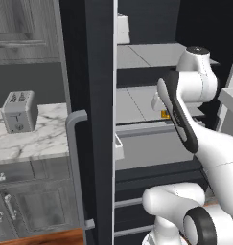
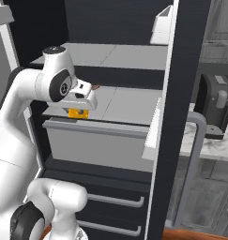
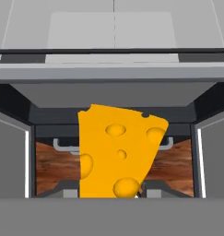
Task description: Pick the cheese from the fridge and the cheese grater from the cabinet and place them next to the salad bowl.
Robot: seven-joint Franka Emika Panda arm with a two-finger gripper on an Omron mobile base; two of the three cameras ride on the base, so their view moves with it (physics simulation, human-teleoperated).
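The fridge (image 2: 181, 93) stands open, its pale shelf (image 2: 129, 105) mid-frame in the right base view. The hand (image 2: 79, 111), left of centre there, is closed on the cheese (image 2: 78, 113), which hangs directly beneath it at the shelf's front edge, long axis across the fingers.

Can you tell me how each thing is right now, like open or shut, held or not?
fridge: door open, pale shelves showing.
cheese: held by the pincer, lifted at the front edge of a fridge shelf.
pincer: shut on the cheese, at the fridge shelf.
toaster: standing upright on the marble counter, slots empty.
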